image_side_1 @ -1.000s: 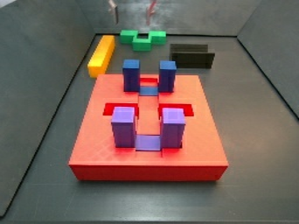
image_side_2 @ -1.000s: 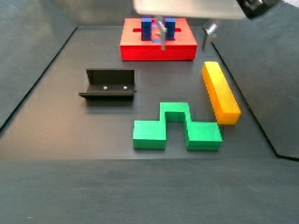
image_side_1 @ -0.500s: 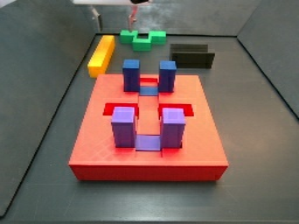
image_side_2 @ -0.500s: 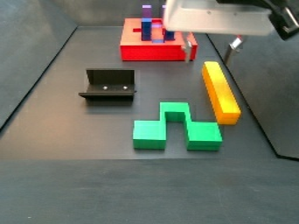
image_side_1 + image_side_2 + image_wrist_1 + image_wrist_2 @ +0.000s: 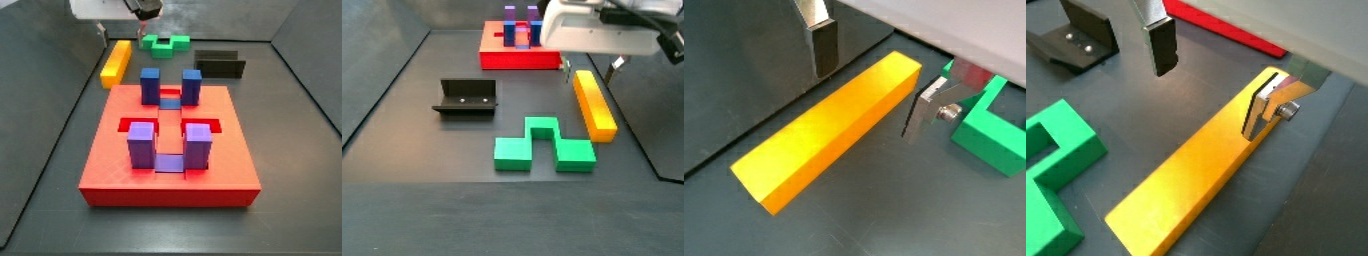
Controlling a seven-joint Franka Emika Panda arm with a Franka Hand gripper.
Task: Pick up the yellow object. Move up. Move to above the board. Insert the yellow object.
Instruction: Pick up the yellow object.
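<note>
The yellow object [image 5: 831, 130] is a long yellow-orange bar lying flat on the dark floor; it shows in both wrist views [image 5: 1207, 165] and both side views [image 5: 593, 103] [image 5: 116, 62]. My gripper [image 5: 871, 85] is open and empty, hovering over the bar's middle. In a wrist view the bar runs between the two fingers. In another wrist view, where the gripper [image 5: 1211, 85] also shows, one finger [image 5: 1263, 110] is over the bar's edge. The fingers do not touch it. The board [image 5: 167, 150] is a red slab with blue and purple posts [image 5: 168, 88].
A green notched block [image 5: 543, 145] lies beside the bar, also in a wrist view [image 5: 991, 130]. The fixture [image 5: 466, 97] stands on the floor to the other side. Grey walls [image 5: 54, 60] enclose the floor.
The gripper has moved away from over the open floor, across to the yellow bar and lower. It stays open. Nothing else has moved.
</note>
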